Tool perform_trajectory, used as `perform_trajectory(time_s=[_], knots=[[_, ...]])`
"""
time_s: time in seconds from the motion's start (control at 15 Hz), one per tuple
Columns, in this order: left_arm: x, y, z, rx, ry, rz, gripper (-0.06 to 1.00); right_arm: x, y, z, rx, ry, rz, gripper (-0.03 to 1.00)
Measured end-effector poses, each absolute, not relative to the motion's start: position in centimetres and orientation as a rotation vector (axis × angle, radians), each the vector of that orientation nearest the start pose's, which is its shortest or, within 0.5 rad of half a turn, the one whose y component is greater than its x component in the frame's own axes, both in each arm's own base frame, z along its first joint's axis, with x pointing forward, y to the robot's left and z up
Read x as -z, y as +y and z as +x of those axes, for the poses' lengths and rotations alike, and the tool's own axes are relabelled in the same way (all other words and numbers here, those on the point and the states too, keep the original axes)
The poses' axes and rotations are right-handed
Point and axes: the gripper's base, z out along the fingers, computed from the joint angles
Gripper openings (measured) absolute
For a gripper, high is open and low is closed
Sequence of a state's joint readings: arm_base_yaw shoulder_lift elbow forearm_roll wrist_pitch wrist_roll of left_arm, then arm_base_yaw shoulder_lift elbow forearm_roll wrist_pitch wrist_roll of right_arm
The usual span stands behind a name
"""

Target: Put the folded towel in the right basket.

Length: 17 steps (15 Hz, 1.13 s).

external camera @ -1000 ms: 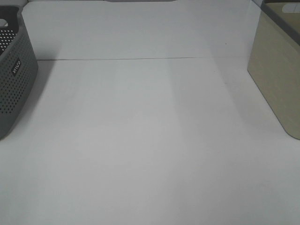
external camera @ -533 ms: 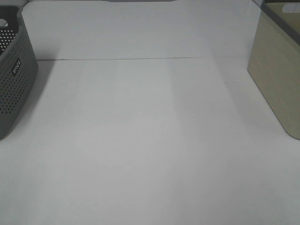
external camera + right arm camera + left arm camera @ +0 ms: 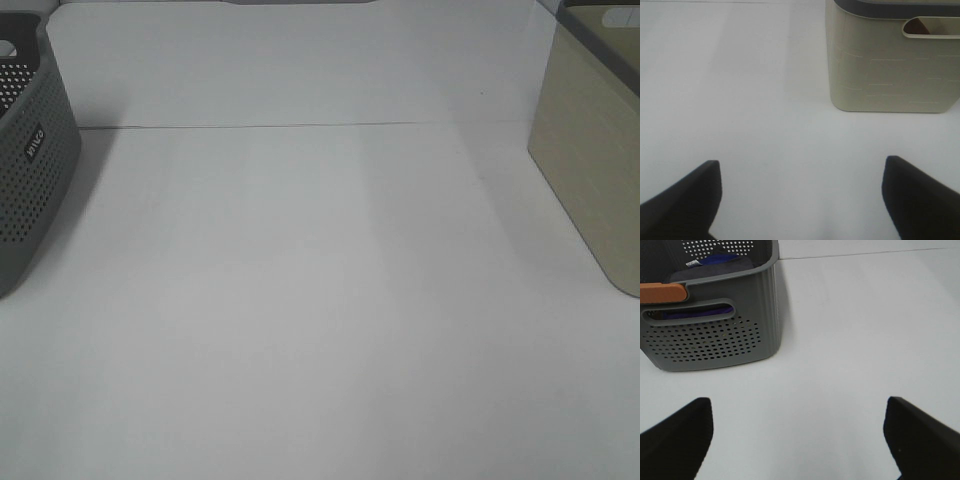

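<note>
No folded towel lies on the white table [image 3: 300, 300]. The right basket [image 3: 590, 150] is beige with a dark grey rim; in the right wrist view [image 3: 890, 60] something dark brown shows through its handle slot. The left basket [image 3: 25, 170] is grey and perforated; in the left wrist view [image 3: 715, 330] it holds dark grey and purple cloth [image 3: 715, 265]. My left gripper [image 3: 797, 410] is open and empty over the table, in front of the grey basket. My right gripper [image 3: 801, 167] is open and empty in front of the beige basket. Neither gripper shows in the exterior high view.
An orange piece [image 3: 662, 292] sits on the grey basket's rim in the left wrist view. A thin seam [image 3: 300, 125] runs across the table towards the back. The two baskets stand at the table's left and right edges.
</note>
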<state>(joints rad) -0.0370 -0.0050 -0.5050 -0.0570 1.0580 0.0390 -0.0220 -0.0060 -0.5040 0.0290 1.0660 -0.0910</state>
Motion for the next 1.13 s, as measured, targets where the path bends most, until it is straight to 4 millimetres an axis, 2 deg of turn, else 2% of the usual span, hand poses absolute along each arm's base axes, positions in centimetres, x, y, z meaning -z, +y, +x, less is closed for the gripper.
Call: perform_trajectory(time_s=[1.13], knots=[[-27.9,-0.43,-0.64,0.067,2.029,0.08,0.88,-27.79,0.25,-0.65,0.037,2.038,-0.07,0.81]])
